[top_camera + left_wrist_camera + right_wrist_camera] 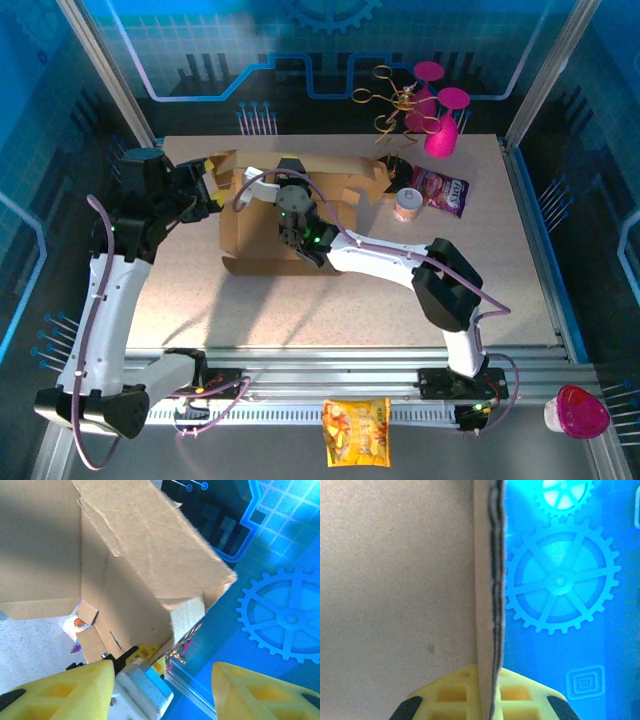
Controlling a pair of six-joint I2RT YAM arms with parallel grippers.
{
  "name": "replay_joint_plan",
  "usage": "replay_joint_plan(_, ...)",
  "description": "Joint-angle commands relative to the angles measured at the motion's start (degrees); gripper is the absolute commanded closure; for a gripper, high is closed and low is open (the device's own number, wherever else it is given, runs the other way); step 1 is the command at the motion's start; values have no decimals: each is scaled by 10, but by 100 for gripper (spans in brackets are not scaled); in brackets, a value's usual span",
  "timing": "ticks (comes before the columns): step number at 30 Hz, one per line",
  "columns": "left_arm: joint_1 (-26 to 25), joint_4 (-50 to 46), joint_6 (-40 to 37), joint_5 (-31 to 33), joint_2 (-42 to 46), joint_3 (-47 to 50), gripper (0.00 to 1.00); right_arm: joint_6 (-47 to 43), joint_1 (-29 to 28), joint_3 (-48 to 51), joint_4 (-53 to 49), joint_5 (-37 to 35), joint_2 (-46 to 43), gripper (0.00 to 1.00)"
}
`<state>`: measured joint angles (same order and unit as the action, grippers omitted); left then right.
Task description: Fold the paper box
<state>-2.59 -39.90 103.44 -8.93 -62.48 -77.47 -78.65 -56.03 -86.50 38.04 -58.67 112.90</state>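
Observation:
The paper box [262,232] is brown corrugated cardboard, partly folded, in the middle of the table with its walls and flaps raised. In the right wrist view a raised panel [395,580] stands edge-on between the yellow fingers, and my right gripper [487,700] is shut on it. From above, the right gripper [288,172] sits at the box's rear wall. My left gripper [212,187] is at the box's left end, open. Its yellow fingers [65,690] stand wide apart below an upturned flap [150,545], not touching the cardboard.
A pink and gold wire stand [425,110] is at the back right. A purple snack bag [440,190] and a small can [407,205] lie just right of the box. A yellow snack bag [357,432] and a pink object [578,412] lie off the table's front.

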Motion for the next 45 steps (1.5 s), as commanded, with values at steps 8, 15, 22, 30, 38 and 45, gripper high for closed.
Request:
replay_joint_plan(8,7,108,-62,-74,-20,38,43,-4,0,27,78,-4,-6,100)
replay_joint_plan(15,7,181,-48,-65,-26,82,49,89,0,22,-28,-3,-29,100)
replay_joint_plan(22,7,223,-57,-49,-28,109,61,168,2,1,-126,4,-42,100)
replay_joint_plan(30,8,202,-91,-30,-22,110,50,225,3,-25,-204,16,-46,100)
replay_joint_plan(38,3,167,-71,-31,-7,101,43,337,9,-77,-370,52,-63,100)
replay_joint_plan(45,-2,130,-61,-24,1,78,46,391,10,-114,-466,87,-75,100)
